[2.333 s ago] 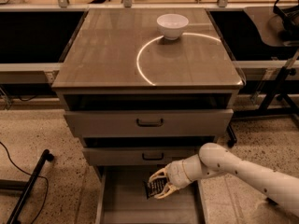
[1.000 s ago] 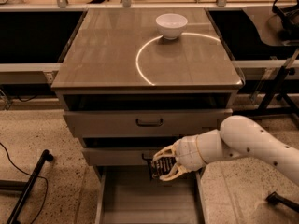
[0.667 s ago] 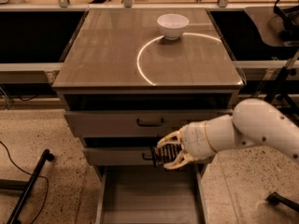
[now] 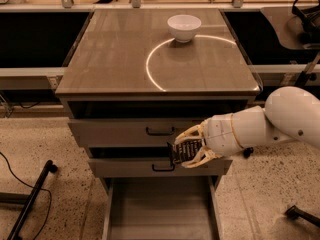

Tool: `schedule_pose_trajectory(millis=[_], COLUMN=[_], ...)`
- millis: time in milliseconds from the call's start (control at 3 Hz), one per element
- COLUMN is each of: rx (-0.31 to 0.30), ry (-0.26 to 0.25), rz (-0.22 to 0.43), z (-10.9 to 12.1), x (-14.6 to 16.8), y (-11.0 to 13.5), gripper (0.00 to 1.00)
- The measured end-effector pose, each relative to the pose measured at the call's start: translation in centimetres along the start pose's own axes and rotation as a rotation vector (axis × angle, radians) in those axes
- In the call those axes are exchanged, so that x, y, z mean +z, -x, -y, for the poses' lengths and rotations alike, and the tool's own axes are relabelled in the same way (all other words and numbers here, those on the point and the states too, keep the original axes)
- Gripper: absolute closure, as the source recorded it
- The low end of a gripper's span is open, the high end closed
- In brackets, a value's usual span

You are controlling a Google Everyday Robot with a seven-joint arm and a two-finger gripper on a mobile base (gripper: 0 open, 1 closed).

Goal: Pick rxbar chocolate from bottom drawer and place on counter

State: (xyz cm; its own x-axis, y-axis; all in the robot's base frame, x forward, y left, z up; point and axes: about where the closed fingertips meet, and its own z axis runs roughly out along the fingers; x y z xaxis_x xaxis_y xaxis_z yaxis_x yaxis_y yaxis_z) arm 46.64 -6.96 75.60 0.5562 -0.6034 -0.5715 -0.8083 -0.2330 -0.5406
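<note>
In front of the cabinet: my white arm (image 4: 260,126) reaches in from the right edge, its big rounded joint high at the right. The forearm slopes slightly down and to the left, toward the drawer fronts. At its end my gripper (image 4: 183,152) points left. It hangs just before the gap between the top drawer (image 4: 125,132) and the middle drawer (image 4: 130,167), close to the middle drawer's black handle (image 4: 163,168).

One pale finger (image 4: 189,133) curves over the top and the other comes in from beneath. Both are clamped on the rxbar chocolate (image 4: 179,153), held in the air between them.

The bar's dark wrapper, with its pale lettering, faces outward toward the camera. Its long axis appears to lie roughly level, left to right. The left end juts past my fingertips toward the handle, while the right end is buried in my grip, so I cannot tell its full length.

Below, the bottom drawer (image 4: 107,211) stands pulled out, and the bar sits above its back edge, well clear of the floor of the tray.

Higher up, the counter (image 4: 110,59) carries a white bowl (image 4: 183,27) at the back and a bright curved light streak (image 4: 149,71). The bar is well below that surface.
</note>
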Motion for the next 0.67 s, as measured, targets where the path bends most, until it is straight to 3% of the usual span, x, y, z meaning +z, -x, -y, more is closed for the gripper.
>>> schedule_pose_trajectory(millis=[333, 667], rx=[-0.002, 0.011], ry=[-0.019, -0.05], rz=[0.014, -0.033], z=[2.1, 6.8], x=[-0.8, -3.3], y=[-0.2, -0.2], gripper=[1.0, 1.0])
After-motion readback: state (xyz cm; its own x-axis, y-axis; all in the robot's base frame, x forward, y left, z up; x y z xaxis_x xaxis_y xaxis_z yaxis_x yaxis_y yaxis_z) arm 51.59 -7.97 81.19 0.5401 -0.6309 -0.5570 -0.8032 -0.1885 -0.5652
